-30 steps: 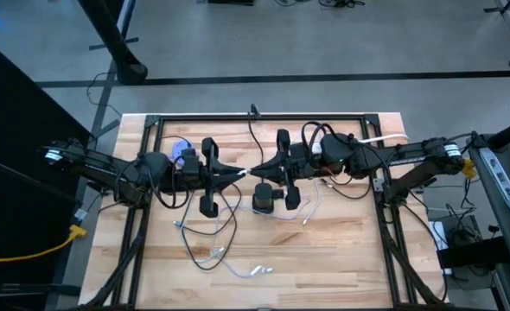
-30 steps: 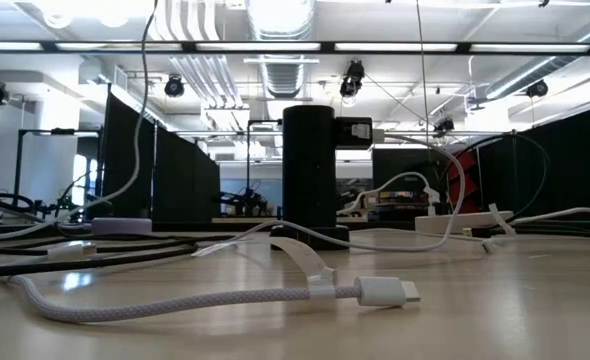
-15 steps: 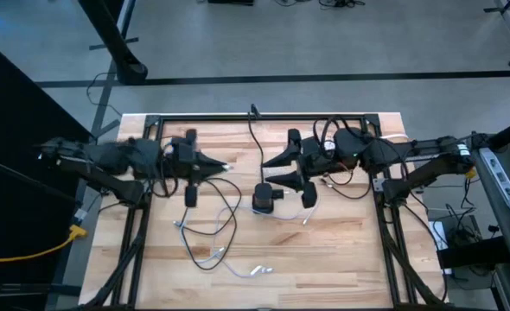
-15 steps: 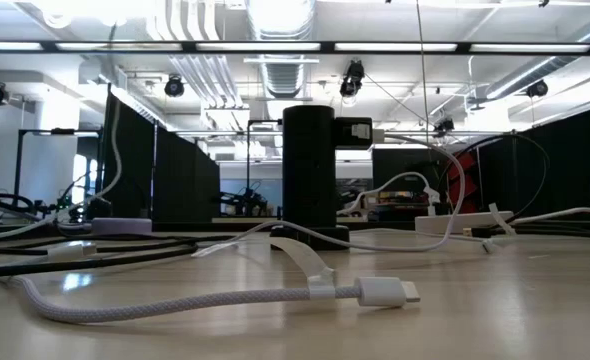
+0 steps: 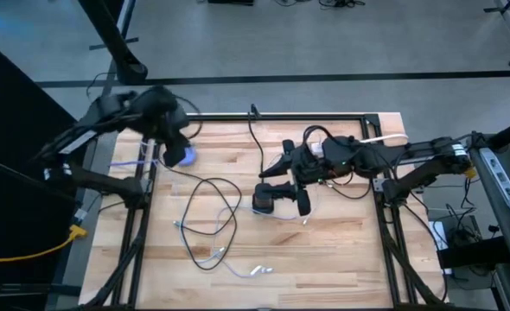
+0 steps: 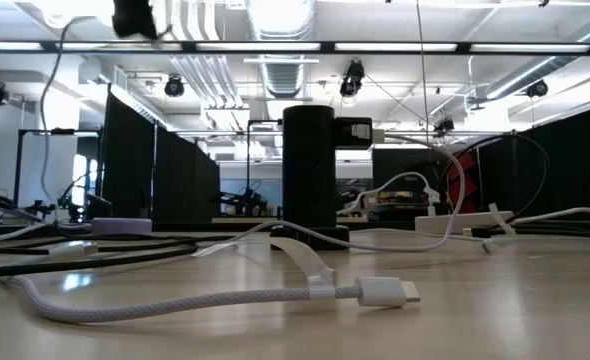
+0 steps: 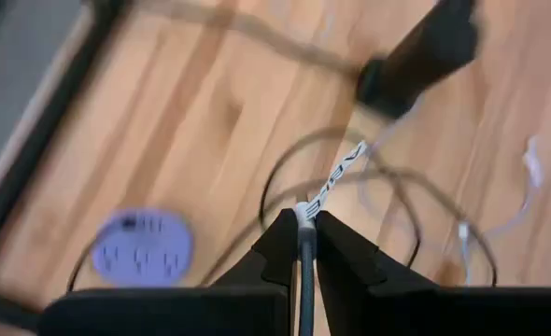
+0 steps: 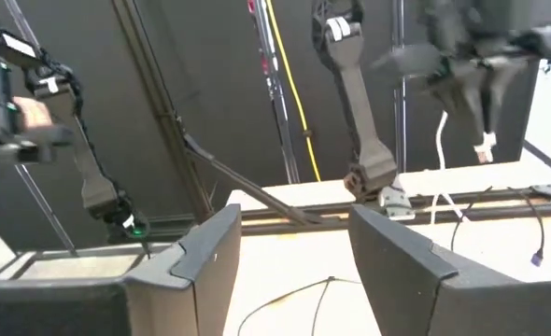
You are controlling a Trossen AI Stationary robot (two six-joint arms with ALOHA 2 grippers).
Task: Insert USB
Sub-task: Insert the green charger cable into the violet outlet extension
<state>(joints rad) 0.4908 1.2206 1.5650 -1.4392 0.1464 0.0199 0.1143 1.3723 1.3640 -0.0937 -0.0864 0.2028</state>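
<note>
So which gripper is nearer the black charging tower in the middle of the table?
The right. The right gripper is part open well above the tower, close to it in the high view. The left gripper, shut on a cable, is raised over the table's far left corner.

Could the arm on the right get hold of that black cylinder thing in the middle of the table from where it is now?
No, it's too high. The right gripper is part open well above the black cylinder, with only thin cables around it.
</note>
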